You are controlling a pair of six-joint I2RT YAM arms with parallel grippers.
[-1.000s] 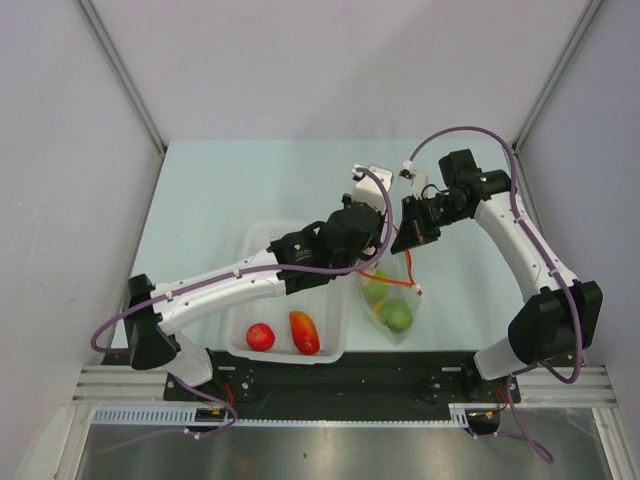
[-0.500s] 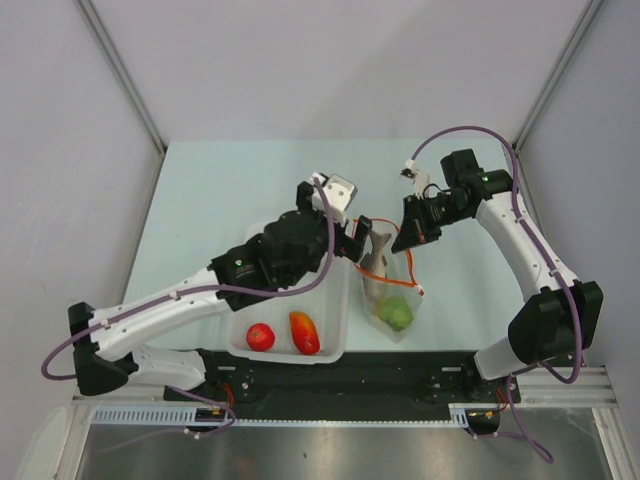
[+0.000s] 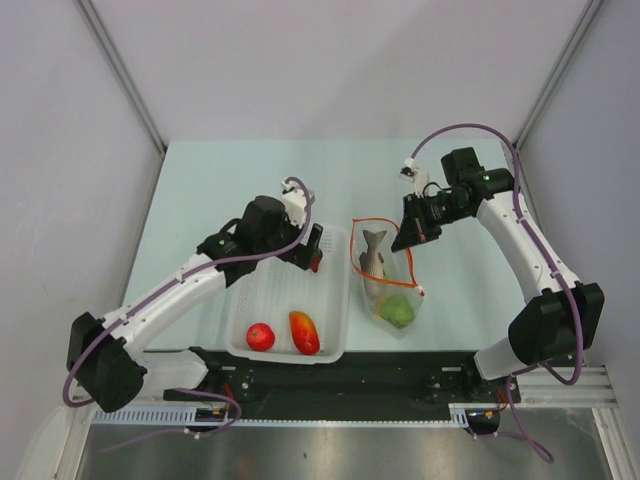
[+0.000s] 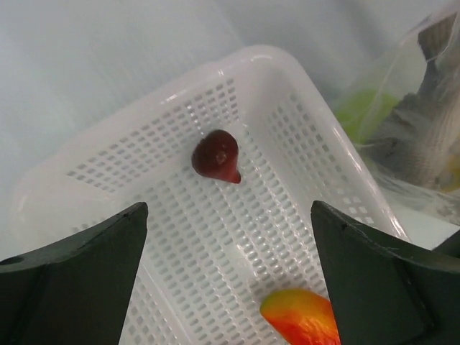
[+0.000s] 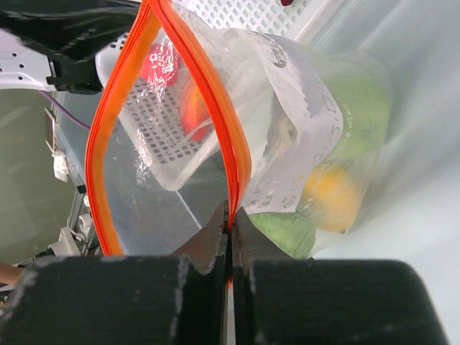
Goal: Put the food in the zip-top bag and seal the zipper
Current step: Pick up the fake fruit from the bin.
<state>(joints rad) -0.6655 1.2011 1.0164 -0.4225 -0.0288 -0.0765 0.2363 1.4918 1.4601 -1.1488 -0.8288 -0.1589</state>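
Evidently right hand (image 5: 228, 215) pinches the zipper (image 5: 237, 144), propping the bag (image 5: 302, 108) open. Left hand (image 4: 228, 212) — spread, empty — overhangs a dark-red fruit (image 4: 217, 156), perhaps.

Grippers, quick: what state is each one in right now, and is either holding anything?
Left gripper: open, holding nothing, above the basket.
Right gripper: closed on the zipper.

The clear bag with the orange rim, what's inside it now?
Inside the zip-top bag lie a grey fish near the mouth, a green ball fruit at the bottom, and a yellow-orange round fruit beside it. Crinkled plastic and the fish hide anything beneath them.
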